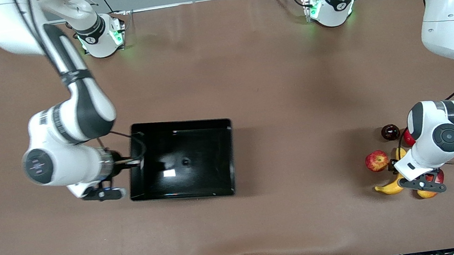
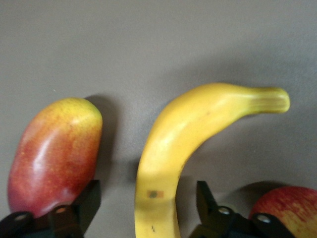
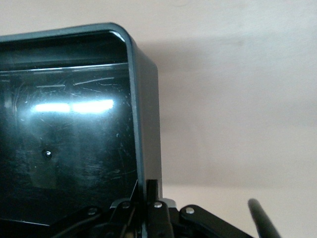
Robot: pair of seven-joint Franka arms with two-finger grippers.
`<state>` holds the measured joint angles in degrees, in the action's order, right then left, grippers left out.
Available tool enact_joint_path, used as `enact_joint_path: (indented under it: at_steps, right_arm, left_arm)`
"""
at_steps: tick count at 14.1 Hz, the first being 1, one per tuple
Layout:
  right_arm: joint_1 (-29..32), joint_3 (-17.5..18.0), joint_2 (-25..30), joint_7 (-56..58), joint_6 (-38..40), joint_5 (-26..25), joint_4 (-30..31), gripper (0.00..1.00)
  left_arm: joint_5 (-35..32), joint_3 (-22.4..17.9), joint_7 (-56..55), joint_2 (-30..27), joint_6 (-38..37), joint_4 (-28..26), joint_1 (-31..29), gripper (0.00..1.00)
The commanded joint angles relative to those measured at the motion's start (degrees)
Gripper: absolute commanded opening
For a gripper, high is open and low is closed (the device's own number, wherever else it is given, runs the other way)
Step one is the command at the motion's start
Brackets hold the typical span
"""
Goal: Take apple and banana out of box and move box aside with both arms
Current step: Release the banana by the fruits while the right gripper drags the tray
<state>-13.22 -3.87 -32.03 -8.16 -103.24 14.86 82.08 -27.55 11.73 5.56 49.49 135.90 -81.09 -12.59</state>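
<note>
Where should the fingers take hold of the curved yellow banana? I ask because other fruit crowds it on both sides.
Grip the curved yellow banana across its thick middle, coming straight down from above. In the left wrist view the left gripper already straddles that part, fingers open on either flank. The body is widest there, the stem end tapers, and the red-yellow mango and red apple leave gaps.

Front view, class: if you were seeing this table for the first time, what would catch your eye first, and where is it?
The glossy black tray stands out, toward the right arm's end of the table, with the right gripper clamped on its wall. Next comes the bright cluster of fruit at the left arm's end, where the left gripper sits open astride the yellow banana, a red-and-yellow apple beside it.
</note>
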Motion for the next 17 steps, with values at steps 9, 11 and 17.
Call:
enact_joint_path:
  at_steps: [9,11,17]
  right_arm:
    - [19.7,1.2,1.8,20.3,-7.1,-5.8,7.8,0.00]
    - [23.9,1.3,1.5,26.3,-9.2,-5.8,9.5,0.00]
    - [30.2,1.5,4.2,27.2,-12.8,-5.2,17.9,0.00]
  left_arm:
    - [6.3,2.9,-0.4,-12.4,-8.9,-0.8,-0.3,1.00]
    - [8.6,3.0,-0.6,-15.9,-12.4,-1.0,-0.2,1.00]
    - [15.3,5.2,-6.3,-26.9,-27.0,-0.8,-0.1,1.00]
